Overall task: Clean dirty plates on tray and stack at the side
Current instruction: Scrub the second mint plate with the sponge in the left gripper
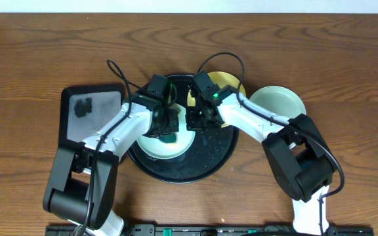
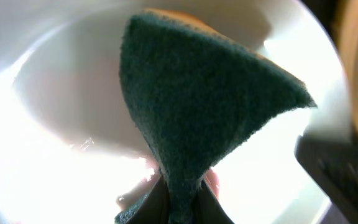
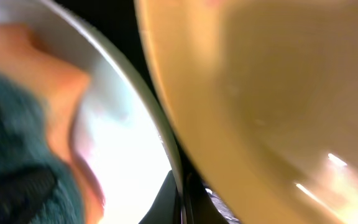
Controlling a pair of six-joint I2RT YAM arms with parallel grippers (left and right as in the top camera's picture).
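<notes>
My left gripper [image 2: 178, 200] clamps the green sponge [image 2: 197, 106] on the mint plate [image 1: 155, 148], lower left of the tray [image 1: 210, 155] at frame centre. The right gripper [image 1: 195, 120] straddles its rim; whether it grips I cannot tell.

I have the left arm [image 1: 113, 134] and the right arm [image 1: 254, 121] both reaching inward, wrists pitched down, heads close together. The left gripper [image 2: 179, 202] is clamped tight on a sponge [image 2: 197, 106]. The right gripper [image 3: 180, 202] pinches the rim of a green plate [image 1: 159, 145].
</notes>
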